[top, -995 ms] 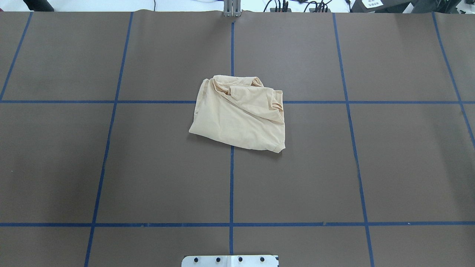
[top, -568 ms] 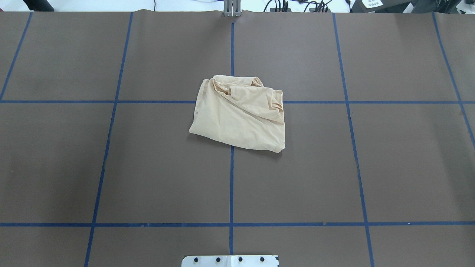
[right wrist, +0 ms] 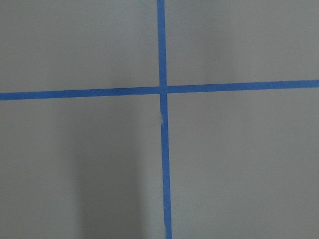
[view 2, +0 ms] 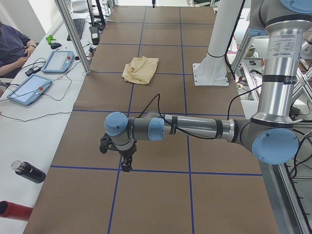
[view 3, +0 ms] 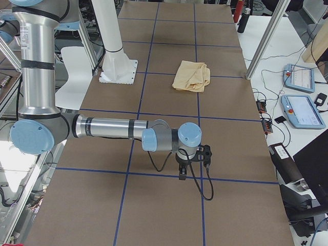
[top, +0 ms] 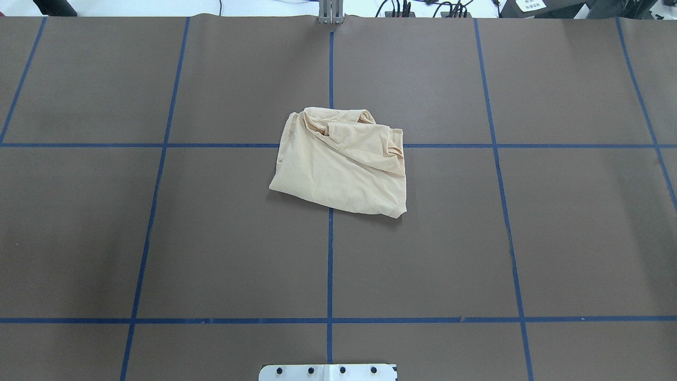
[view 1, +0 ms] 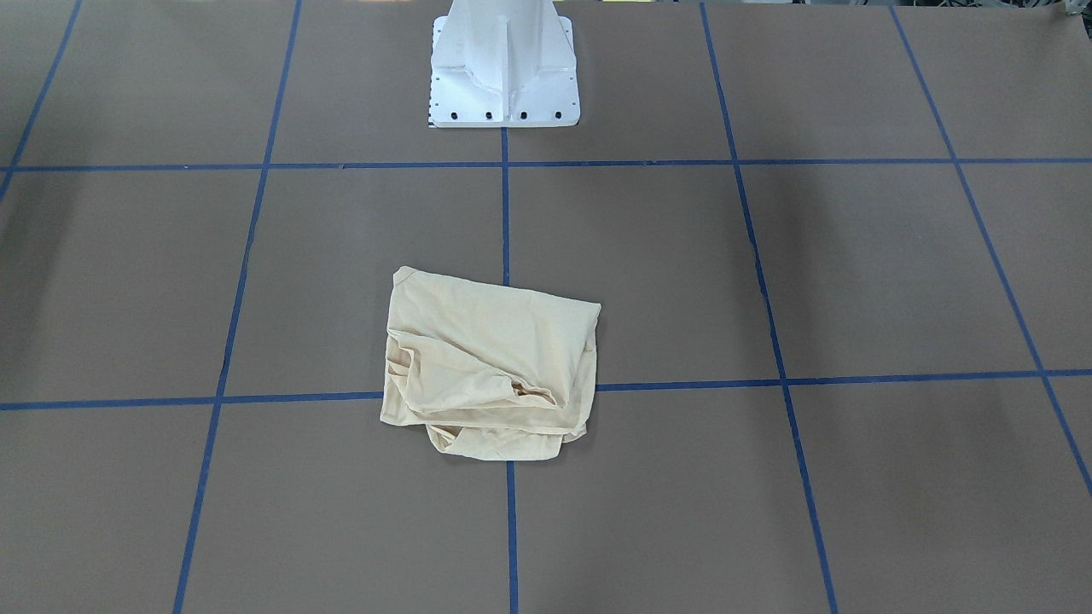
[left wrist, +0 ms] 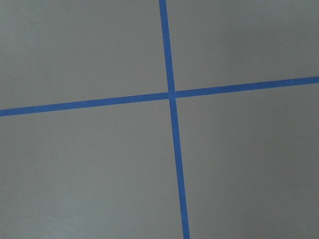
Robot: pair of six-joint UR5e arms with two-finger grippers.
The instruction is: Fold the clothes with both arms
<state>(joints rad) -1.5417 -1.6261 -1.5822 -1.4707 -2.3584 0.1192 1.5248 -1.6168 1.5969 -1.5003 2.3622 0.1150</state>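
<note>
The cream-yellow shirt (top: 338,169) lies crumpled in a loose bundle at the table's middle, over a crossing of blue tape lines; its print and label are hidden. It also shows in the front view (view 1: 486,358) and both side views (view 2: 140,69) (view 3: 191,76). Neither arm is in the overhead or front view. The left gripper (view 2: 126,163) hangs over a tape line far from the shirt, at the table's left end. The right gripper (view 3: 183,171) hangs likewise at the right end. I cannot tell whether either is open or shut. Both wrist views show only brown table and tape.
The white pedestal base (view 1: 503,77) stands at the robot's side of the table (top: 158,238). Teach pendants (view 2: 58,61) (view 3: 302,110), cables and a seated operator (view 2: 12,44) are beyond the far edge. A black bottle (view 2: 29,171) stands beyond the far edge, near the left end.
</note>
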